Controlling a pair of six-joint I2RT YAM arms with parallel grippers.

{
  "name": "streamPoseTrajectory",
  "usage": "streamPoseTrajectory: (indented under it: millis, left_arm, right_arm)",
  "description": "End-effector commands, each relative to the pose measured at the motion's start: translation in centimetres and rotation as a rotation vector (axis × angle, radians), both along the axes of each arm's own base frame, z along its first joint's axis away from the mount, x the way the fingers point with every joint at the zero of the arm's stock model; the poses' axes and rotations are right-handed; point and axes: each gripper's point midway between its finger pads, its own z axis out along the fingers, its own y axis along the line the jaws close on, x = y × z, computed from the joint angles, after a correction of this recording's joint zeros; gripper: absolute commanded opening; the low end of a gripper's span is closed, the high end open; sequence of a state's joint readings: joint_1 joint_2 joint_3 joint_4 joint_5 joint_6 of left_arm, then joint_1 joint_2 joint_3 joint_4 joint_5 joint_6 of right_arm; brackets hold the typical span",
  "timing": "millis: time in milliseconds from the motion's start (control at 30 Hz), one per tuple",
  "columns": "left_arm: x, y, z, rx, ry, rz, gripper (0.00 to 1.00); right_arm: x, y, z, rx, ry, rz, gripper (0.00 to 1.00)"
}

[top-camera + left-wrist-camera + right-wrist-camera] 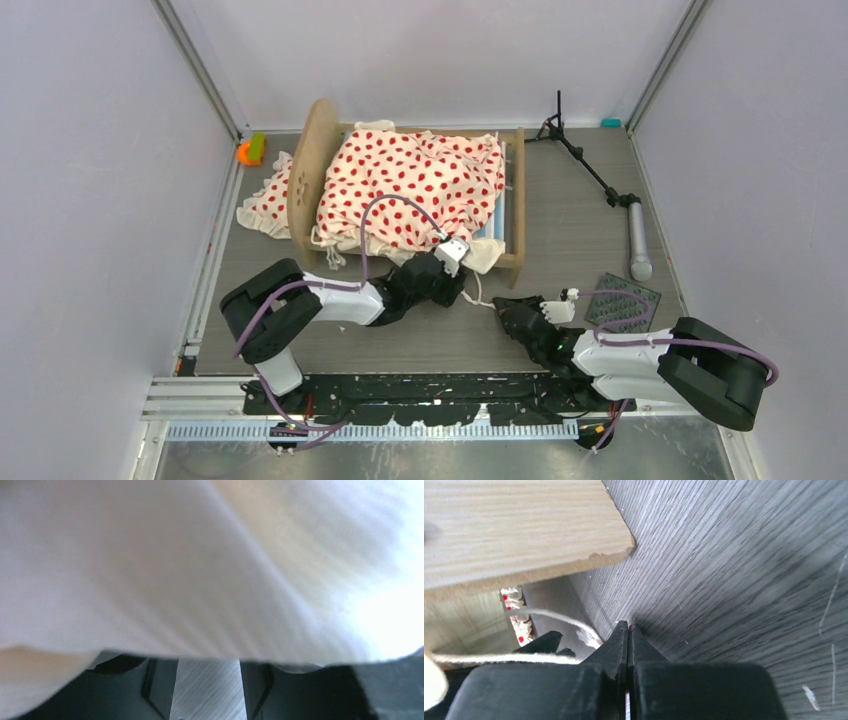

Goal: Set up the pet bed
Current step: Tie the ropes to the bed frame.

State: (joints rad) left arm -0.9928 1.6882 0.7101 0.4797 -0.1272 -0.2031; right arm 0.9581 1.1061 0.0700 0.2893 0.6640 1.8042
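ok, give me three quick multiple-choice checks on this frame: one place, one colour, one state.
1. Where is the dark studded mat?
A) on the table, right of the pet bed
B) under the bed
C) far-left corner
2. Dots on the bedding?
A) blue
B) red
C) green
3. Right tool?
A) wide open
B) shut
C) out of view

1 A: the top view shows it lying flat, right of the frame's near corner.
2 B: red dots on cream fabric.
3 B: the right wrist view shows the fingers pressed together.
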Motion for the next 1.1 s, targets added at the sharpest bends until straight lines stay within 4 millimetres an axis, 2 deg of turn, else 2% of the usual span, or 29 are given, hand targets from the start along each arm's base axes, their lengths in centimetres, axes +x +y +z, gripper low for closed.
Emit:
streamPoseTrajectory:
  millis: [0,300,500,800,1067]
  left_arm:
    - [2.9,1.6,1.5,-0.041,0.004,0.075,0.48]
    - [3.5,0.4,1.0,-0.069,0.037,0.017,0.49]
    - [2.5,-0.3,1.0,-0.137,0.083,-0.005,0.48]
    - [3.8,0.9,1.6,-0.312,0.198,0.287,0.51]
    - [3.1,3.3,1.6,-0.211,0.165,0.544,0.46]
  right_arm:
    - [0.8,0.0,1.0,-0.013,-0.035,-0.014,0.0]
    - [0.7,0.1,1.0,-0.018,-0.037,-0.005,0.0]
    - [0.9,0.1,1.0,-0.026,-0.041,-0.009,0.0]
    - [1.2,0.6,1.0,-0.03,-0.042,0.001,0.0]
    - [1.3,0.8,0.9,-0.03,-0.041,0.002,0.0]
